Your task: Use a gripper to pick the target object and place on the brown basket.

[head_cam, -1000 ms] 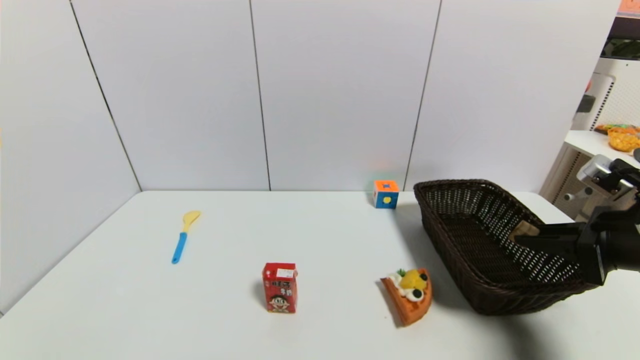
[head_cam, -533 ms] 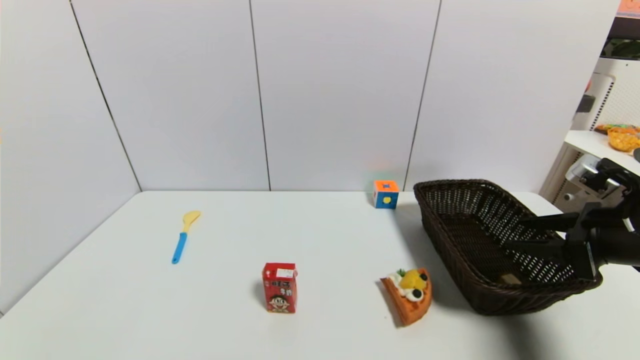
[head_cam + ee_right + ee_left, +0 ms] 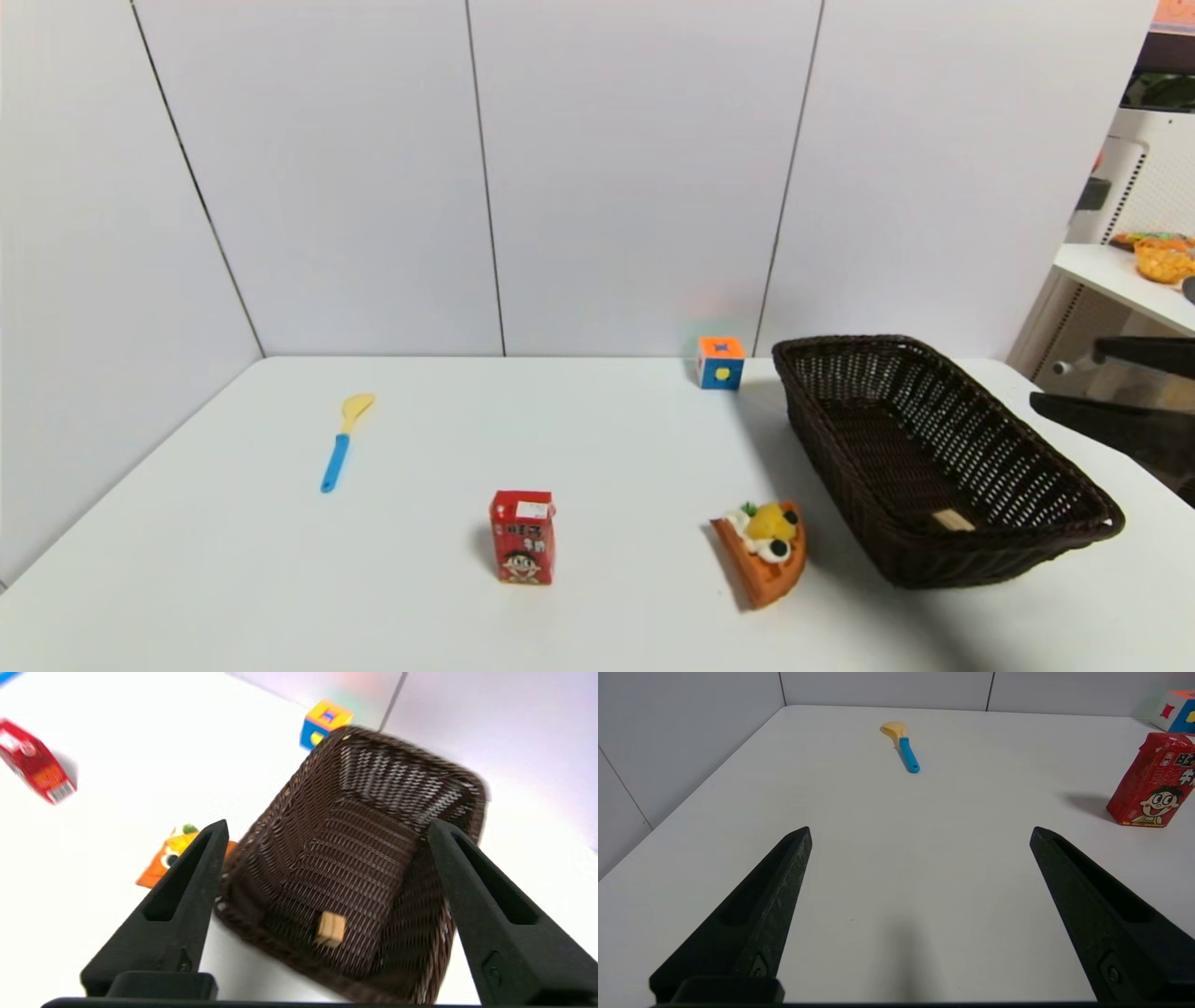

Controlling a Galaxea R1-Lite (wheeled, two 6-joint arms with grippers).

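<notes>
Right gripper (image 3: 327,830) hangs open beside the basket (image 3: 1018,560), block (image 3: 331,928) loose inside. Left gripper (image 3: 920,835) idles open. Risk: clipping the rim could tip it.

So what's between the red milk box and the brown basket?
In the head view, a toy waffle slice topped with fruit lies on the table between the red milk box and the brown basket, close beside the basket.
</notes>
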